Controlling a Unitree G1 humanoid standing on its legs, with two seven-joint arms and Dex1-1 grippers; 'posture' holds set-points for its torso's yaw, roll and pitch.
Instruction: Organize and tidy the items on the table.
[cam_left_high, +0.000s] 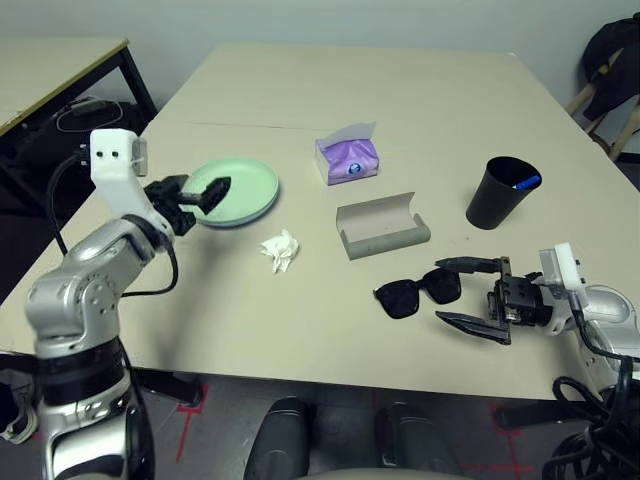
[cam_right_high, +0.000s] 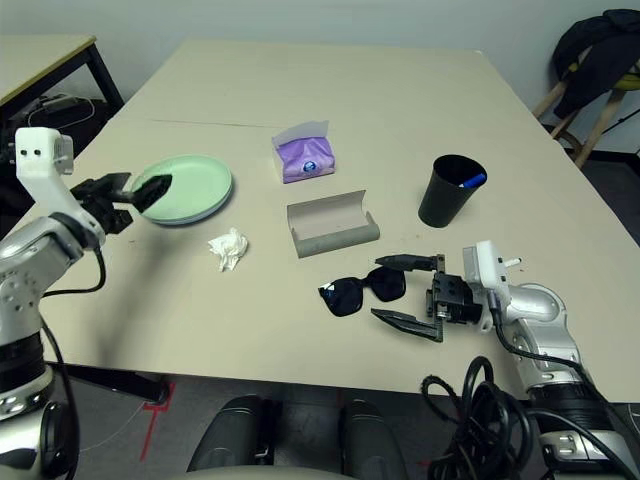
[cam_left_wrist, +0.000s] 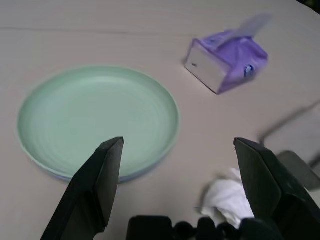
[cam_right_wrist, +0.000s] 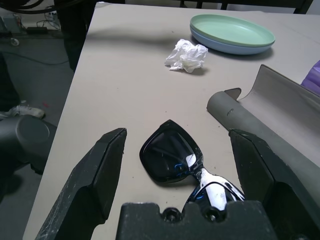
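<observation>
right pincer (cam_left_high: 470, 293) lined up on the sunglasses (cam_left_high: 418, 292)
both pincers wide open, holding nothing. shades lie on the table (cam_left_high: 300, 330) by the open case (cam_left_high: 382, 227); i'd close gently on the frame, not the lens.

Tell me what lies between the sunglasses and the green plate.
In the left eye view, the crumpled tissue lies between the sunglasses and the green plate; the rest is bare table.

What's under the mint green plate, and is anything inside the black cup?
The mint green round plate sits stacked on a pale blue round plate; only its rim shows, the rest covered. Inside the black cup a blue-tipped pen pokes above the rim; its lower part is hidden.
</observation>
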